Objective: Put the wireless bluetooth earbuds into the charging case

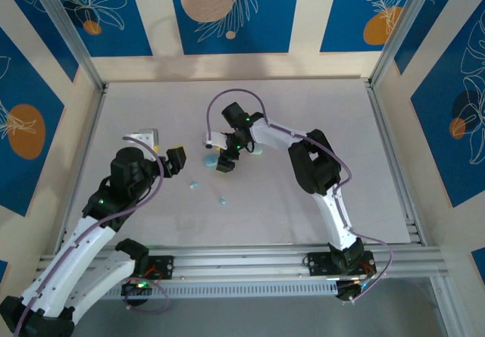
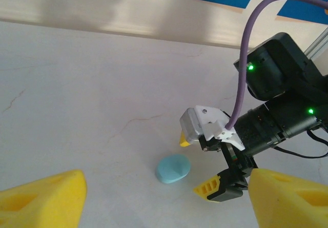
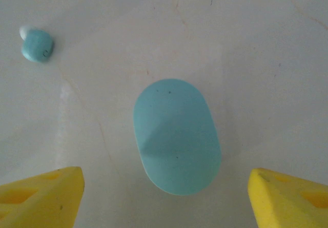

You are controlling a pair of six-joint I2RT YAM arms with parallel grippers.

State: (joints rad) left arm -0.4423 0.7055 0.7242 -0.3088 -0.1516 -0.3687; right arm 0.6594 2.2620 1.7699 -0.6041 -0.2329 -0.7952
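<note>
A pale blue oval charging case (image 3: 177, 136) lies shut and flat on the white table (image 1: 318, 110). My right gripper (image 3: 164, 202) hangs open just above it, one yellow fingertip off each long side and touching nothing. In the top view the same case (image 1: 207, 160) sits under that gripper (image 1: 214, 157). Two pale blue earbuds (image 1: 194, 185) (image 1: 223, 200) lie loose on the table nearer the bases; one earbud (image 3: 37, 44) shows in the right wrist view. My left gripper (image 1: 163, 149) is open and empty, left of the case (image 2: 172, 168) and facing the right gripper (image 2: 197, 164).
A pale mint object (image 1: 258, 149) lies beside the right wrist, partly hidden by the arm. Metal frame rails (image 1: 383, 125) run along the table's sides, with an aluminium rail across the front. A purple cable (image 1: 235, 93) loops above the right wrist.
</note>
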